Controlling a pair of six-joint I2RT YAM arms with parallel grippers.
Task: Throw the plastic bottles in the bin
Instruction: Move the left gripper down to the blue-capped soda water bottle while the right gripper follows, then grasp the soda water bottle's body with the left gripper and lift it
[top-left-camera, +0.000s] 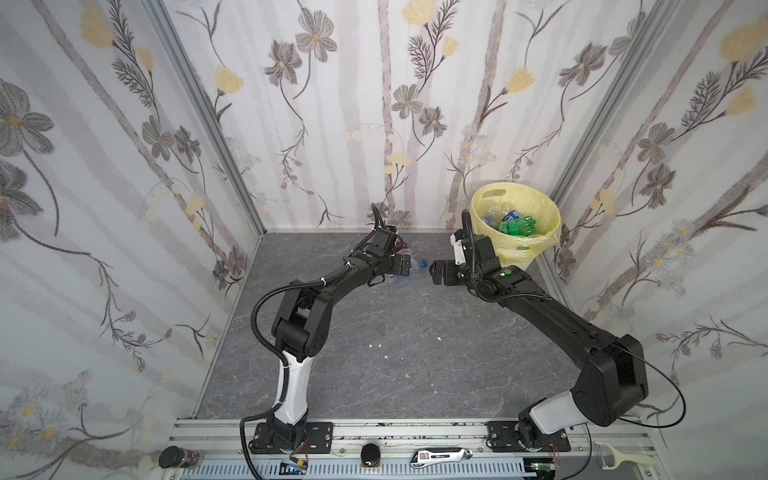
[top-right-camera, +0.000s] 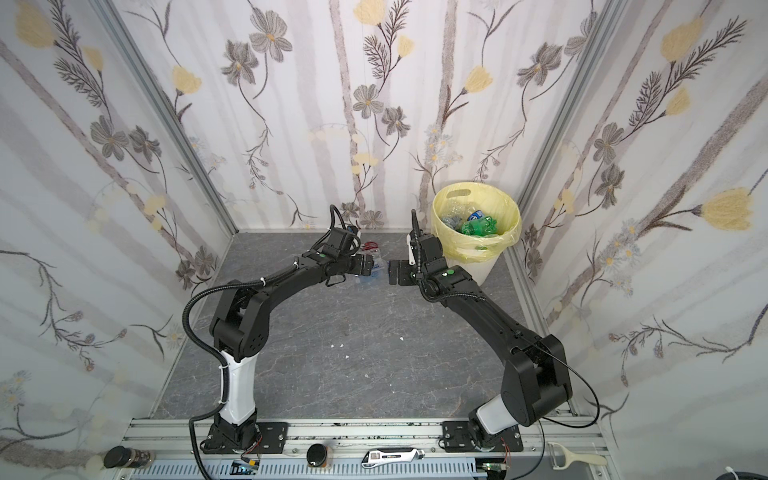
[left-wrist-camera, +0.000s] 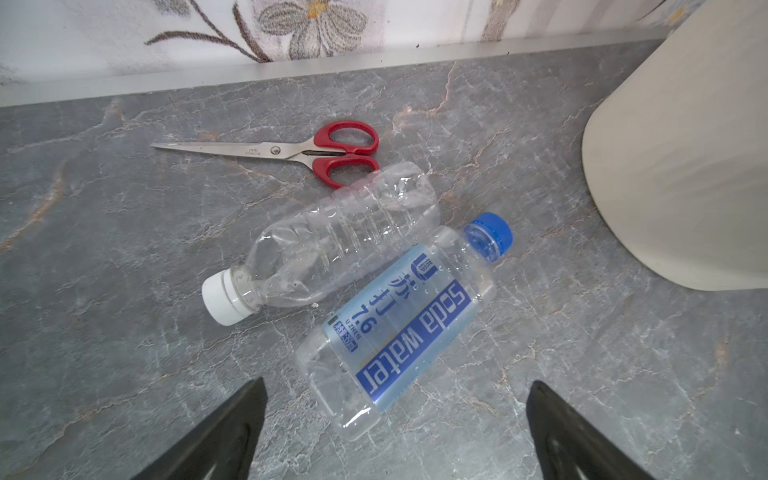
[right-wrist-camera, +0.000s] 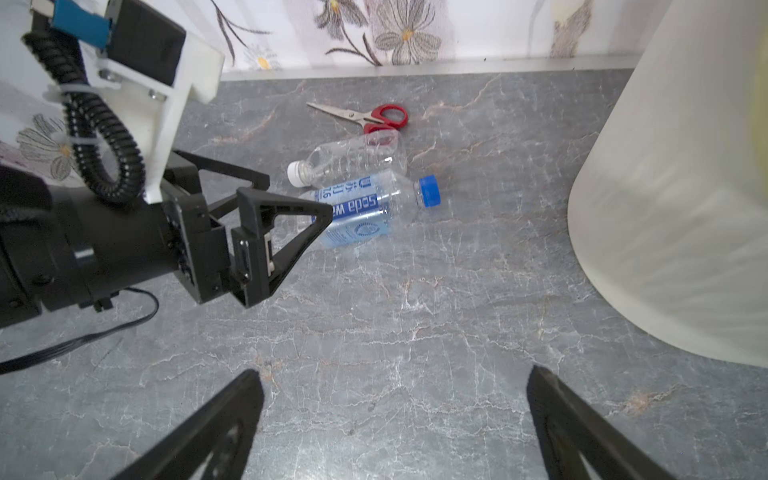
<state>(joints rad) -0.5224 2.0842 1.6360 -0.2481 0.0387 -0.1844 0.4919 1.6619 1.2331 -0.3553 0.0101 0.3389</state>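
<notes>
Left claw (top-left-camera: 404, 266) and right claw (top-left-camera: 432, 271), both spread wide and empty, face each other over two loose bottles.

In both top views the blue-capped soda water bottle (top-left-camera: 420, 263) lies on the grey table (top-left-camera: 374, 353) between the two claws' tips, and the bin (top-left-camera: 540, 245) stands close behind the right claw, holding a green bottle (top-left-camera: 517, 227) among others. In the left wrist view, the soda water bottle (left-wrist-camera: 399, 328) lies just ahead of the left claw's parted fingers (left-wrist-camera: 245, 419), base nearest, touching a crushed clear bottle (left-wrist-camera: 340, 241) farther out; red-handled scissors (left-wrist-camera: 299, 151) lie just beyond. In the right wrist view, both bottles lie well ahead of the right claw (right-wrist-camera: 395, 370), just past the left claw's tip.
</notes>
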